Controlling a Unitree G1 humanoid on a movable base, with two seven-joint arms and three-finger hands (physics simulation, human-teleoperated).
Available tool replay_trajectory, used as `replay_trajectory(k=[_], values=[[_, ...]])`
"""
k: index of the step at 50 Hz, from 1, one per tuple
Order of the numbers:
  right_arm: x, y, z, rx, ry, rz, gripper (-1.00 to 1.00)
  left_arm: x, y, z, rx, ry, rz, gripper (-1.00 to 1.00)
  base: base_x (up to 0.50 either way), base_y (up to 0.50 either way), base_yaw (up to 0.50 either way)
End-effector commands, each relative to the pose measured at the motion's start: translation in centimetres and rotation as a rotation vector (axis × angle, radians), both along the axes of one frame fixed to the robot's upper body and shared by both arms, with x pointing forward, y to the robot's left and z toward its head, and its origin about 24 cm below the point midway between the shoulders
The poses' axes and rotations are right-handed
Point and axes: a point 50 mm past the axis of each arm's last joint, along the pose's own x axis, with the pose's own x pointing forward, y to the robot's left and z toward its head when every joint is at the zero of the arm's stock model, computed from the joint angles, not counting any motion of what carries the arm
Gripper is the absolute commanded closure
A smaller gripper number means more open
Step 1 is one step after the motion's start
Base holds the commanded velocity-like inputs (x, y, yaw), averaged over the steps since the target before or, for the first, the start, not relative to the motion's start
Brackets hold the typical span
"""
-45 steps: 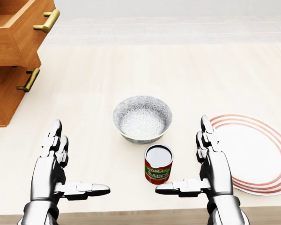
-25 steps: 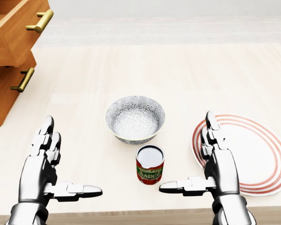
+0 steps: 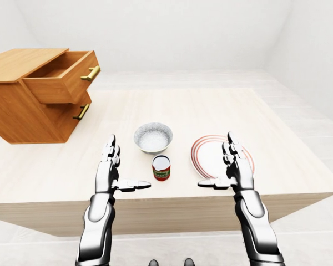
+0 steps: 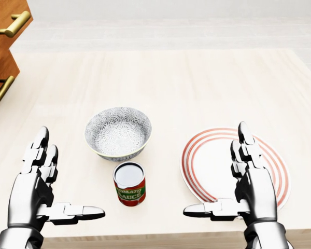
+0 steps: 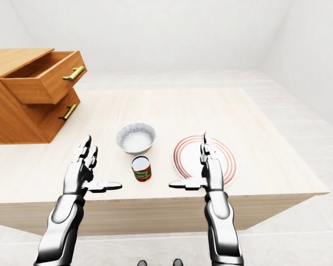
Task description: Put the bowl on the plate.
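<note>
- Take the tomato sauce can as your marker: in the head view the bowl stands upright on the bench just above the can and a touch to its left, close by but apart from it
- The plate lies flat, well to the can's right, with nothing on it
- Your left hand hovers down-left of the can, and your right hand hovers to the can's right, over the plate's lower edge; both are spread wide and hold nothing
- The bowl looks like glazed ceramic, so judge it stiff, fairly weighty, slick and liable to chip
- Pinch the rim on the side away from the can, thumb inside the wall, or cup under the flare, then set it down gently
</note>
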Motion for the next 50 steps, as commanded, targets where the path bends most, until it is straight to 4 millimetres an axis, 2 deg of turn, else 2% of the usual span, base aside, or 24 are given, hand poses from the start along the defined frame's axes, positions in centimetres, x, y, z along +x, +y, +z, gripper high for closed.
replay_trajectory(k=[1,10,13,22,33,39,50], values=[[-0.6,-0.9,0.0,-0.006,-0.012,-0.019,-1.00,-0.5,0.9,0.5,-0.010,-0.028,0.030,-1.00,0.10,-0.50,0.00],[-1.7,-1.6,1.4,-0.050,-0.058,-0.063,-1.00,-1.6,2.5,1.9,0.050,-0.069,0.048,-1.00,0.03,-0.14,0.00],[-2.7,-2.4,2.4,-0.100,-0.083,-0.102,-1.00,-2.4,3.0,1.8,0.083,-0.057,0.043,-1.00,0.00,0.00,0.00],[-5.1,-3.5,4.6,-0.116,-0.152,-0.126,-1.00,-3.6,4.1,3.7,0.109,-0.127,0.044,-1.00,0.00,0.00,0.00],[-6.1,-3.4,5.3,-0.137,-0.174,-0.118,-1.00,-4.3,5.1,4.1,0.127,-0.141,0.064,-1.00,0.03,0.00,0.00],[-6.4,-3.2,5.4,-0.146,-0.176,-0.115,-1.00,-4.7,4.9,3.5,0.125,-0.110,0.049,-1.00,0.29,0.00,0.00],[-6.9,-3.8,6.4,-0.159,-0.212,-0.133,-1.00,-5.2,5.1,3.8,0.126,-0.123,0.036,-1.00,0.04,0.00,0.00]])
